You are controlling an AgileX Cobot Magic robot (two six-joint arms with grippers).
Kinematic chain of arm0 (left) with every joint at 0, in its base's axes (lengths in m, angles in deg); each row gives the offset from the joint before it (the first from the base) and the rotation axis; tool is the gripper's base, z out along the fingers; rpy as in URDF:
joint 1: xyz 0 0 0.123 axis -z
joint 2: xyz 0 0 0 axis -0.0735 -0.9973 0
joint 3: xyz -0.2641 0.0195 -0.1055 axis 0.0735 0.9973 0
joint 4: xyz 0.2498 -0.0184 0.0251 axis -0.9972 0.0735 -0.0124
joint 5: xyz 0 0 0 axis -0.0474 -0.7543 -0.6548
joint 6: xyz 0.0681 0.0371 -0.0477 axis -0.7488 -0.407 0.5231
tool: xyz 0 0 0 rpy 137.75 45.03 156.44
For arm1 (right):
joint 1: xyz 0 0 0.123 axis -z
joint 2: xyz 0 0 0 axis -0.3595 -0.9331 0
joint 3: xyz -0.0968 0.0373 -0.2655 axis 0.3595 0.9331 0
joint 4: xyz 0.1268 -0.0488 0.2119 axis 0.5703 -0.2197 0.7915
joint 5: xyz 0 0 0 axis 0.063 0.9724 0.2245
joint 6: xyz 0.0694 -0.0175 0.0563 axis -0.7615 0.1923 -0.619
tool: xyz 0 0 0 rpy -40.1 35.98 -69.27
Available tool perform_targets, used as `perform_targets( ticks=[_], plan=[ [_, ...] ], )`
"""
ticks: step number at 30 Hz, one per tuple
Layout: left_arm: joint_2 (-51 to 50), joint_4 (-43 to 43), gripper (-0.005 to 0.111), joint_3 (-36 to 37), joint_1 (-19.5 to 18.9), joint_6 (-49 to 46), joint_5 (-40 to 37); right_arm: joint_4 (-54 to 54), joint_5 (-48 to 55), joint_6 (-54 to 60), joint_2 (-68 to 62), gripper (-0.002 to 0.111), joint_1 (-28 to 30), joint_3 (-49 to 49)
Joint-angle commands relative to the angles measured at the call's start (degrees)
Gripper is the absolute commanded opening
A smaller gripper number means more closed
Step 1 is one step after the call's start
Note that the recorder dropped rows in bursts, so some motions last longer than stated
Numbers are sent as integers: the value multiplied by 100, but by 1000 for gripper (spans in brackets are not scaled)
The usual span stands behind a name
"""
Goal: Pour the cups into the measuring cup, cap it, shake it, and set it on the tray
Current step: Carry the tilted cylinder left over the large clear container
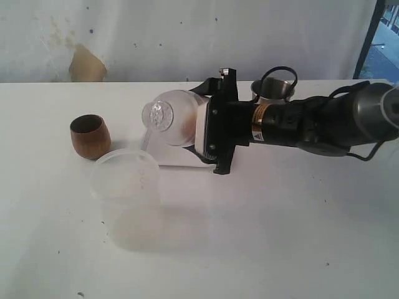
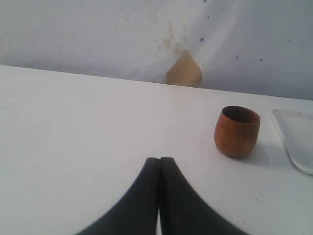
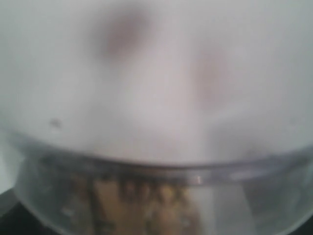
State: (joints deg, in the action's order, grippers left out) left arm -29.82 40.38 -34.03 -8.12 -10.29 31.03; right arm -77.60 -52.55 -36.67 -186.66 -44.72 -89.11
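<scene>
A white tabletop (image 1: pixel 280 218). The right end effector (image 1: pixel 202 124) reaches in from the right, its jaws spread wide and clamped around the middle of the clear measuring cup (image 1: pixel 169 117). The cup is held tipped on its side above the tabletop, one round end facing the camera. The blurred wrist view shows brownish contents inside.

The cup is probably light, stiff and smooth, so slippery, with a loose load that shifts. A firm grip at mid-body seems the safest hold.

The left end effector (image 2: pixel 159 169) rests empty, fingers pressed together. Nearby are the wooden cup (image 1: pixel 87 135), a frosted tub (image 1: pixel 124 180), the steel tumbler (image 1: pixel 272 91) and the tray (image 2: pixel 293 142).
</scene>
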Motion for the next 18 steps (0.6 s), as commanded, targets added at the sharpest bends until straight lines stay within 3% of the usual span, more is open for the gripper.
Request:
perform_targets(
  ticks=[1,8,18],
  plan=[
    [32,6,0,25,3,19,38,122,-142,264,69,0,-33,-161],
    [32,6,0,25,3,19,38,206,617,276,69,0,-225,-451],
    [32,6,0,25,3,19,38,206,613,800,69,0,-392,-554]
  ],
)
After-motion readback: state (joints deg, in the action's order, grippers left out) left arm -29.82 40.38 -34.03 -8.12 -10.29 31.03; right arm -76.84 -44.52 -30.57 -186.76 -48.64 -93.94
